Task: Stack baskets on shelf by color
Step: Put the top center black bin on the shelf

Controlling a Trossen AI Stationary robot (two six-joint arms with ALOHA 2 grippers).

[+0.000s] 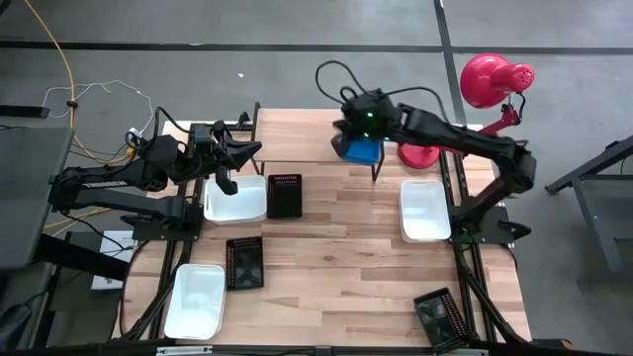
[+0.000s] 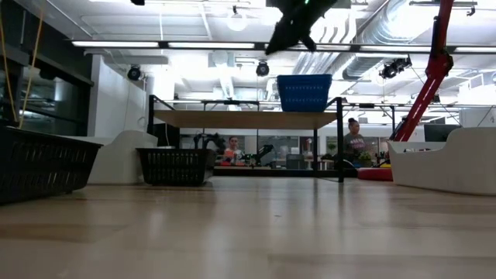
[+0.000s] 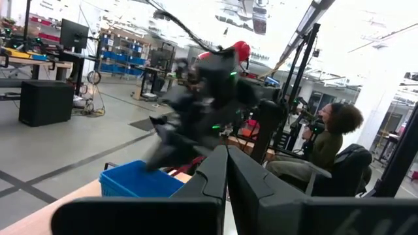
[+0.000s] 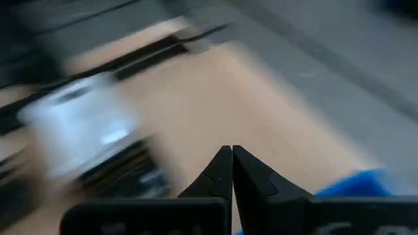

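Both hands shut and empty; one blue basket on the shelf, the rest on the surface.

Nearest the front edge of the surface (image 1: 336, 267) lie a white basket (image 1: 195, 300), a black slotted basket (image 1: 244, 262) and another black basket (image 1: 437, 314) at the right corner: these I judge unsorted. Mid-surface, a white basket (image 1: 235, 198) and a black basket (image 1: 284, 195) sit side by side, and a third white basket (image 1: 424, 210) lies to the right. My left hand (image 1: 226, 158) waits high up, just past the back edge of the mid white one, fingers pressed together, holding nothing. Farthest, my right hand (image 1: 348, 127) hovers over the shelf (image 2: 248, 118), fingers closed on nothing, beside the blue basket (image 1: 364, 149). The low view shows that basket (image 2: 304, 92) resting flat on the plank; the high view alone shows the full layout.
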